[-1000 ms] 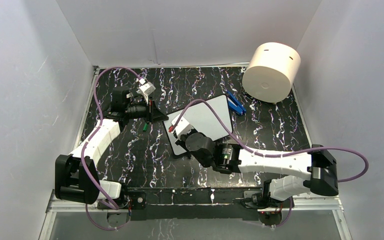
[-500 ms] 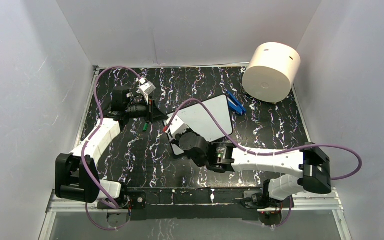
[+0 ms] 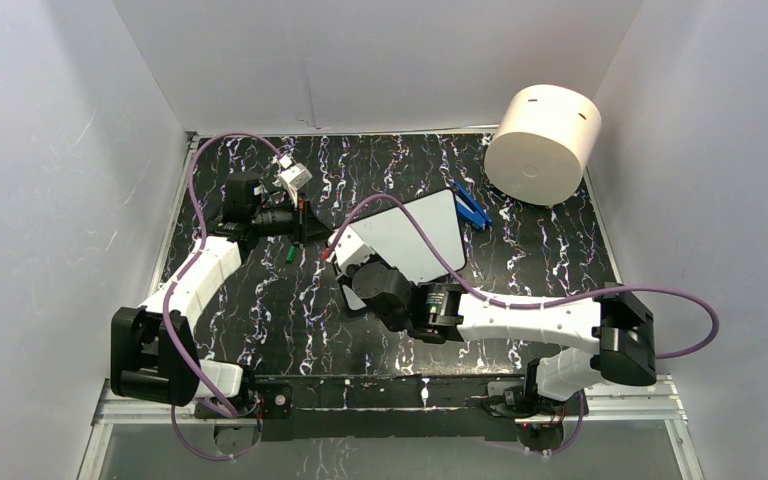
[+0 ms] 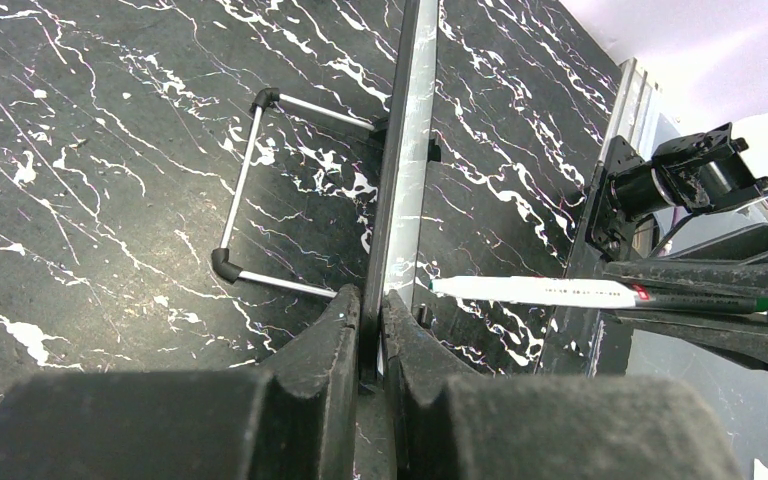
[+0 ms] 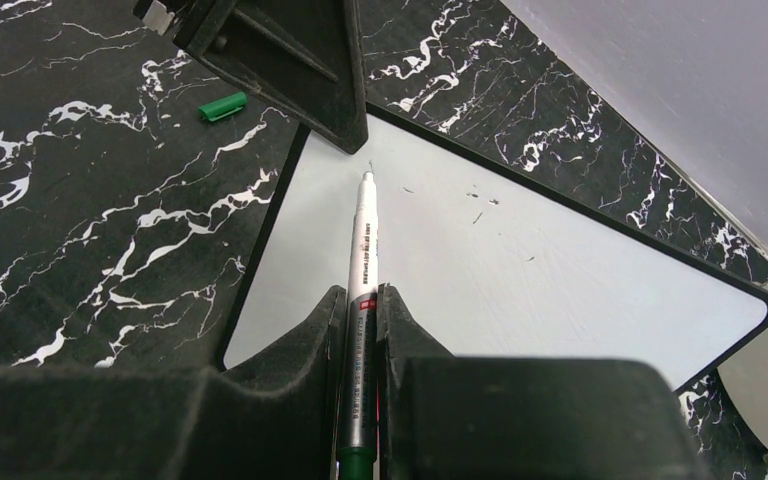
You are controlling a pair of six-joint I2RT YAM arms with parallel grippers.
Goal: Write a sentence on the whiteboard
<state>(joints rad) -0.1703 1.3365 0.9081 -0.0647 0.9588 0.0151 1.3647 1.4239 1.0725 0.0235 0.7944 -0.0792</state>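
Observation:
The whiteboard (image 3: 415, 235) stands tilted on the black table, propped on a wire stand (image 4: 245, 190). My left gripper (image 3: 310, 224) is shut on its left corner; the left wrist view shows the board edge-on (image 4: 405, 150) between the jaws (image 4: 371, 310). My right gripper (image 5: 361, 300) is shut on a white marker (image 5: 364, 235) with a green end. The marker's tip sits near the board's upper left corner, close to the left fingers (image 5: 300, 60). No sentence shows on the board's face (image 5: 520, 270), only a few small dark specks.
A big cream cylinder (image 3: 543, 145) lies at the back right. A blue object (image 3: 472, 207) rests just right of the board. A green marker cap (image 3: 288, 253) lies on the table left of the board. White walls close in on three sides.
My right arm has shifted left, carrying the marker toward the board's left corner. The left arm holds still on the board.

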